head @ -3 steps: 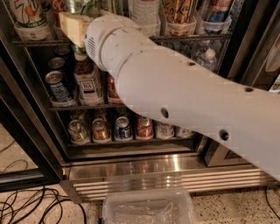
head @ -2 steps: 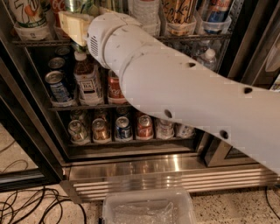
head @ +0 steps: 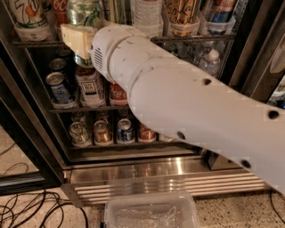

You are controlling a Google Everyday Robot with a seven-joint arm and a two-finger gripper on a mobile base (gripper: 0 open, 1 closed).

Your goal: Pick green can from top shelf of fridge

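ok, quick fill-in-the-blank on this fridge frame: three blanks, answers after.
1. The gripper is at the front edge of the top shelf, holding the green can, on the end of a ___ arm.
2. A clear plastic container sits on the ___ in front of the fridge.
3. The blue can stands on the ___ of the three visible racks.
Missing words: white; floor; middle.

Upright green can (head: 83, 12), held in gripper (head: 75, 38)
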